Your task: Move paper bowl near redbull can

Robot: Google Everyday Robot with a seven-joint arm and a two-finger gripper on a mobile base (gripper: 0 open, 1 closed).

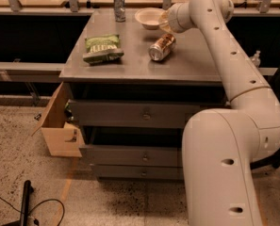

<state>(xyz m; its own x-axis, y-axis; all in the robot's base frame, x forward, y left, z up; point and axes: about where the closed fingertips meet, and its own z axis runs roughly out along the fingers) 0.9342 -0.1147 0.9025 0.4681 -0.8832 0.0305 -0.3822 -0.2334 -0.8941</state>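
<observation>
The off-white paper bowl [148, 18] is near the back of the grey cabinet top [135, 60], right of centre. My gripper [164, 21] is at the bowl's right rim and holds it by that edge. The redbull can [119, 4] stands upright at the back edge, a short way left of the bowl. The white arm reaches in from the right and hides the gripper's far side.
A fatter silver and tan can [161, 47] lies on its side just in front of the bowl. A green chip bag [102, 48] lies at the left. A cardboard box [59, 124] stands on the floor at the cabinet's left side. A rail runs behind the cabinet.
</observation>
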